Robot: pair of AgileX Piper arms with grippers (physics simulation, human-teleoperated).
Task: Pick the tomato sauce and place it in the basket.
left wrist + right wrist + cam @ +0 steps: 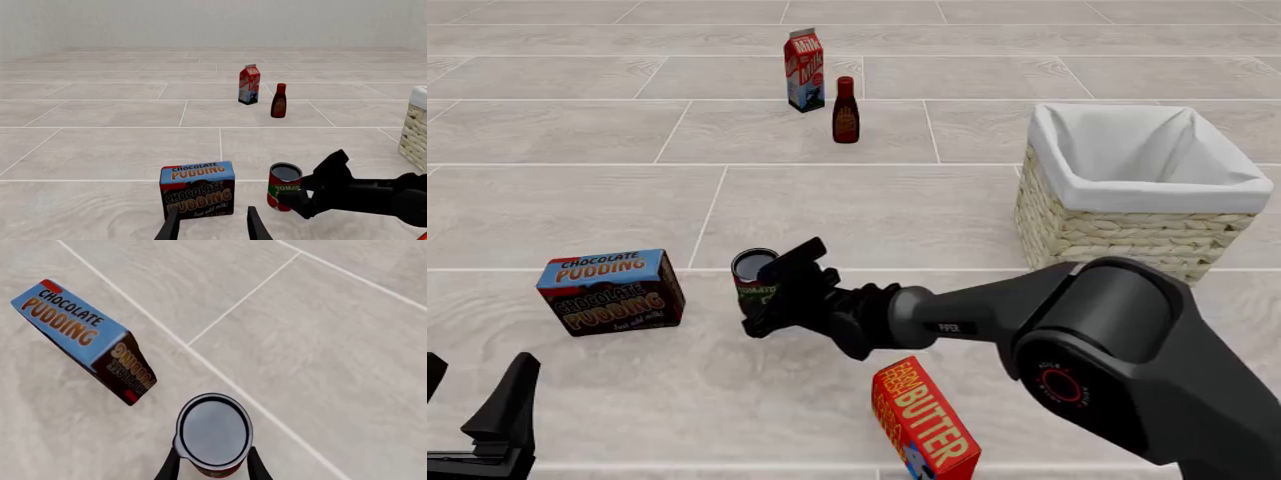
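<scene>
1. Basket [1121, 225]: pale wicker with a white cloth lining. Nothing is seen inside it. It stands on the table's right side, well apart from the can, so placement is judged not yet done.

2. Right gripper [771, 298]: reached across to the can. In the right wrist view one finger is seen on each side of the can body, so the jaws are judged closed on it. The can appears to rest on the table, so lifting, carrying and release remain.

3. Left gripper [212, 225]: held low near the table's near edge, jaws apart, nothing between them.

4. Butter box [924, 420]: orange, lettered "BUTTER", lying nearest the camera.

5. Pudding box [610, 291]: blue and brown, lettered "CHOCOLATE PUDDING" twice. Smaller script is seen below but not reliably read.

6. Milk carton [805, 70]: red, white and blue, at the far side. Its lettering reads "MILK".

7. Tomato sauce [753, 276]: upright between the pudding box and the basket. "TOMA…" is partly read on its green band in the left wrist view.

8. Bottle [845, 111]: dark, red-capped, just beside the carton. Its label is illegible.
</scene>
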